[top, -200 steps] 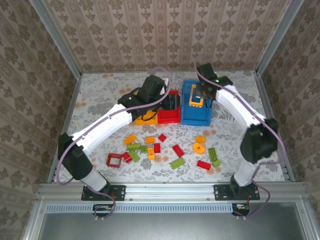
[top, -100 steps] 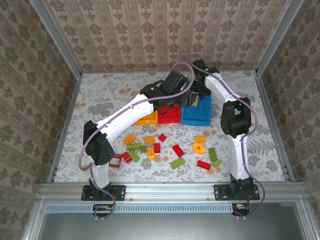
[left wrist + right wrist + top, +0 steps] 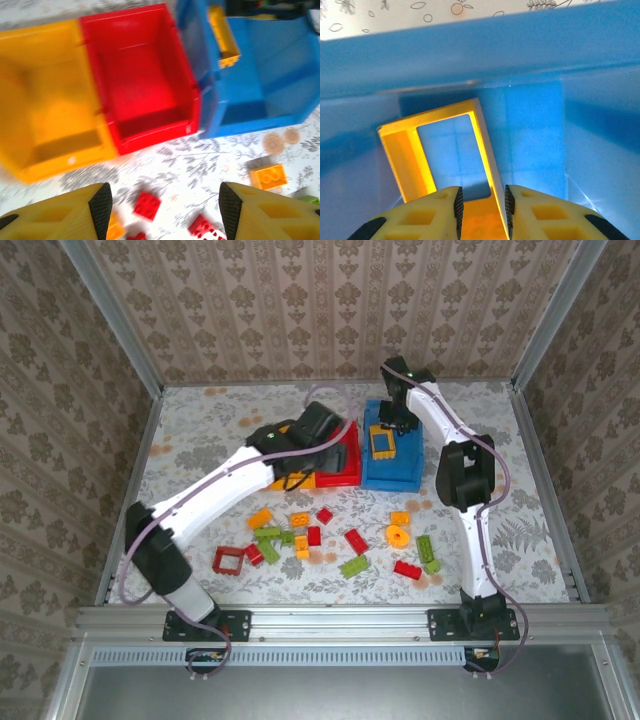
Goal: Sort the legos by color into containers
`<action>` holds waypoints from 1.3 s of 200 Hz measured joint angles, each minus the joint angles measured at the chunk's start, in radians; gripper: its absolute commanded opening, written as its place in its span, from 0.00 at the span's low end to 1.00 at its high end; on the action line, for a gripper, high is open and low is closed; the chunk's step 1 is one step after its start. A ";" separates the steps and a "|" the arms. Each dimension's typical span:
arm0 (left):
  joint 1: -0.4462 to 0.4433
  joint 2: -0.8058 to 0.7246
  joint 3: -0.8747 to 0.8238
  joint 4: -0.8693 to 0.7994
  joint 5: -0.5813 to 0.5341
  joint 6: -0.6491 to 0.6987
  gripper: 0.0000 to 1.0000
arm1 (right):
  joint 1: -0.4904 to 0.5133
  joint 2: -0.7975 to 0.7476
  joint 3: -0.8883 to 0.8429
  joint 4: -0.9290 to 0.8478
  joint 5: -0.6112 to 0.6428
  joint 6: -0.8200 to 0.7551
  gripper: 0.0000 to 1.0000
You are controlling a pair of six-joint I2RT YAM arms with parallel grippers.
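Yellow frame (image 3: 409, 160), now binned, below right end effector (image 3: 481, 197)

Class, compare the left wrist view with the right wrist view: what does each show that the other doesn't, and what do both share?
Left wrist view, not the right: the yellow-orange plastic bin, the red plastic bin, a loose red brick, an orange brick, and the open left pincer. Right wrist view, not the left: the open middle of the yellow rectangular frame. Shared: that frame, the right pincer, and the blue plastic bin holding it.
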 measured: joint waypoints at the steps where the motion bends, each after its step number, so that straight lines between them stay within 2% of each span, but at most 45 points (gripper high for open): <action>1: 0.001 -0.005 -0.004 -0.001 -0.001 -0.002 0.61 | 0.000 -0.002 0.000 0.000 0.000 0.000 0.33; 26: 0.065 -0.196 -0.174 -0.071 -0.038 -0.104 0.60 | 0.034 -0.171 -0.100 0.041 0.033 -0.011 0.35; 61: 0.169 -0.431 -0.422 -0.211 -0.063 -0.253 0.55 | 0.164 -0.600 -0.472 0.255 0.037 -0.047 0.42; 81: 0.246 -0.524 -0.536 -0.285 -0.056 -0.332 0.47 | 0.280 -0.815 -0.732 0.460 -0.036 -0.096 0.48; 97: 0.317 -0.577 -0.610 -0.336 -0.045 -0.373 0.42 | 0.377 -0.913 -0.928 0.620 -0.126 -0.144 0.51; 132: 0.449 -0.612 -0.732 -0.394 -0.022 -0.402 0.40 | 0.549 -0.919 -1.187 0.814 -0.313 -0.187 0.52; 168: 0.515 -0.610 -0.841 -0.394 0.014 -0.417 0.40 | 0.636 -0.875 -1.220 0.909 -0.417 -0.204 0.49; 201: 0.521 -0.645 -0.879 -0.385 0.061 -0.499 0.40 | 0.657 -0.814 -1.201 0.923 -0.454 -0.216 0.48; 260: 0.525 -0.738 -1.011 -0.307 0.148 -0.696 0.42 | 0.657 -0.797 -1.173 0.921 -0.492 -0.237 0.48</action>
